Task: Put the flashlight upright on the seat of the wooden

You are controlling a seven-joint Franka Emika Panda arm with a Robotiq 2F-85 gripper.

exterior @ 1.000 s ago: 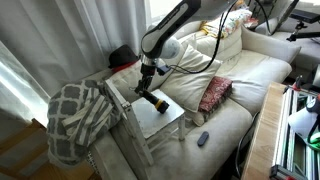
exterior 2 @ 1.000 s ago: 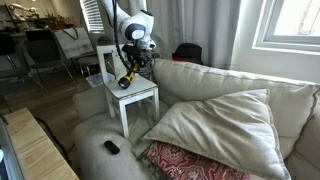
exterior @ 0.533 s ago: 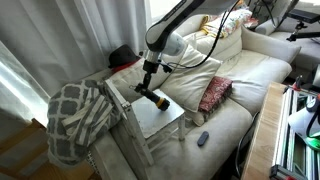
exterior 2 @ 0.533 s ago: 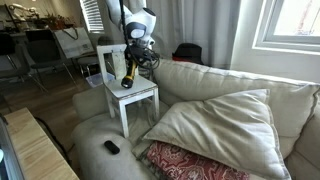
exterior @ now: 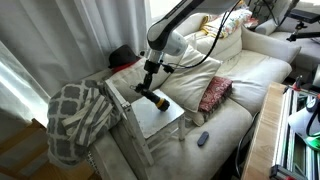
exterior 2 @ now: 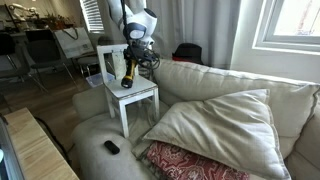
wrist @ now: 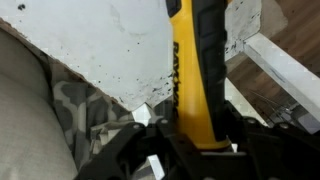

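Over the small wooden chair (exterior: pixel 125 125), my gripper (exterior: pixel 148 90) has the flashlight (exterior: pixel 155 101) clamped, with the fingers drawn in to the width of its body. In an exterior view the flashlight (exterior 2: pixel 127 78) stands close to upright under the gripper (exterior 2: pixel 128 66). Its lower end is at the left part of the seat (exterior 2: pixel 143 93), towards the chair back. I cannot tell from there whether it touches the panel or hangs just above it. In an exterior view taken from higher up, the same flashlight reads as slanted across the pale seat (exterior: pixel 160 122), so the tilt is hard to judge.

The wrist view gives what neither of those does. The yellow and black body of the flashlight (wrist: pixel 195 70) runs up from the gripper (wrist: pixel 195 135) and is cut off at the top edge. The speckled white seat (wrist: pixel 110 40) lies to its left. The fingers (wrist: pixel 150 150) are dark and blurred along the bottom, so I cannot make out their pads.

The exterior views show the rest. A checked blanket (exterior: pixel 75 118) is draped over the sofa's arm. A red patterned cushion (exterior: pixel 215 93) lies on the sofa (exterior: pixel 250 75). A small dark gadget (exterior: pixel 203 138) sits near the sofa's front edge, well apart from the chair.
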